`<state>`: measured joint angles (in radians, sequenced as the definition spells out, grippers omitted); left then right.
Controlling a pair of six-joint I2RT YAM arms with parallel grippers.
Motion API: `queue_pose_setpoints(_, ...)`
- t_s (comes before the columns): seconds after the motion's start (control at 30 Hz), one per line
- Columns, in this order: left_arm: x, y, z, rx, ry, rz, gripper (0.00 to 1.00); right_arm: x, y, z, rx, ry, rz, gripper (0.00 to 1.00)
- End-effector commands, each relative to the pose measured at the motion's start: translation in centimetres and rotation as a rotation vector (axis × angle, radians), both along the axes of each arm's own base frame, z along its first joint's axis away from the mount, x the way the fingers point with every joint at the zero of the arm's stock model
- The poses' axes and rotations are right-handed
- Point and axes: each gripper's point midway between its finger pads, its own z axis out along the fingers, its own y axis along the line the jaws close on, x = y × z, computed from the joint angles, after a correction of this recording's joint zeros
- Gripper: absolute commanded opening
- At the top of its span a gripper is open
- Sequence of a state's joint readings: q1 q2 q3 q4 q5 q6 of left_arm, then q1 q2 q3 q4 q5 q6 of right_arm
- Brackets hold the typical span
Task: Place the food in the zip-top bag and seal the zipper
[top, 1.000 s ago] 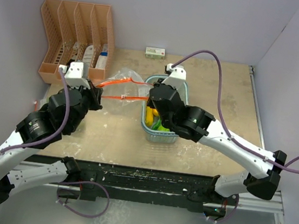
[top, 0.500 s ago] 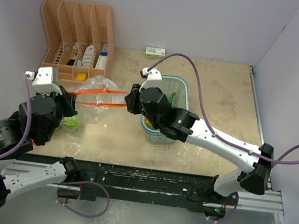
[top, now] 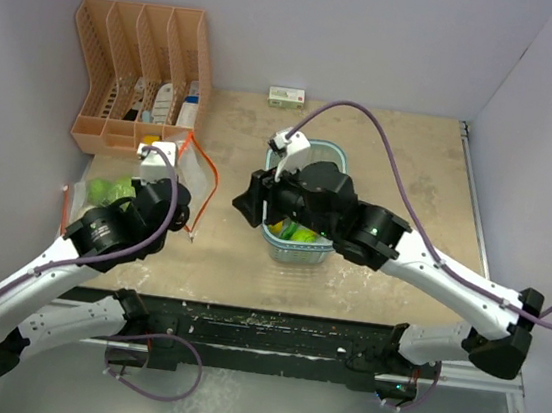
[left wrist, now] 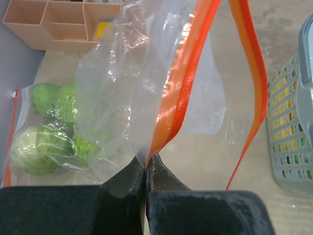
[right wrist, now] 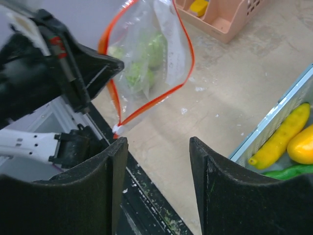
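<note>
While the left gripper (left wrist: 146,165) pinches the orange zipper (left wrist: 171,112) of the zip-top bag (left wrist: 117,73), several cabbages (left wrist: 39,147) already lie inside. The right gripper (right wrist: 157,147) hangs spread and empty between the bag and the basket (right wrist: 266,128). The next pick likely goes best if it settles squarely over the yellow fruit (right wrist: 279,138) and closes gently, with the left holding the mouth wide

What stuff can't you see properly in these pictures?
1. Top view: the right arm covers much of the basket, hiding what food is left inside.
2. Right wrist view: the orange fruit is cut off by the picture's right edge.
3. Left wrist view: the crinkled bag blurs the cabbages, so their number is unclear.
4. Top view: the small box at the back is too small to read.
</note>
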<state>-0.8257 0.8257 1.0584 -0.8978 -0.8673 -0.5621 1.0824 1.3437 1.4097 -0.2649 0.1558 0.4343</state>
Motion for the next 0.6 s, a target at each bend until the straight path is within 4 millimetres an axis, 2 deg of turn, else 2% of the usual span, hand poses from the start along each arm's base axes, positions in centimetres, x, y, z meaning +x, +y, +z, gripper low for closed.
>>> queue_pose_setpoints(0.0,0.4,0.0,0.9,-0.069,-0.055,0.043,0.00,-1.3,-2.3,2.5,0.071,0.000,-0.014,0.54)
queue_pose_setpoints(0.07,0.1,0.3,0.8,-0.073,-0.050,0.045,0.00,0.3,-4.4,2.3,0.037,0.004,-0.158,0.54)
queue_pose_setpoints(0.17,-0.6,0.6,0.4,-0.099,-0.048,0.037,0.00,2.4,-7.8,-0.4,-0.092,0.048,-0.342,0.55)
queue_pose_setpoints(0.27,-1.0,0.7,-0.4,-0.119,-0.046,0.029,0.00,4.8,-10.5,-3.3,-0.152,0.122,-0.438,0.58)
queue_pose_setpoints(0.37,-1.1,0.7,-0.6,-0.136,-0.055,0.016,0.00,6.9,-12.6,-6.7,-0.190,0.192,-0.481,0.70)
queue_pose_setpoints(0.47,-1.1,0.3,-0.5,-0.147,-0.063,-0.010,0.00,8.4,-13.5,-10.2,-0.269,0.235,-0.466,0.74)
queue_pose_setpoints(0.57,-1.1,-0.1,-0.3,-0.154,-0.066,-0.033,0.00,9.3,-12.5,-13.0,-0.357,0.250,-0.390,0.77)
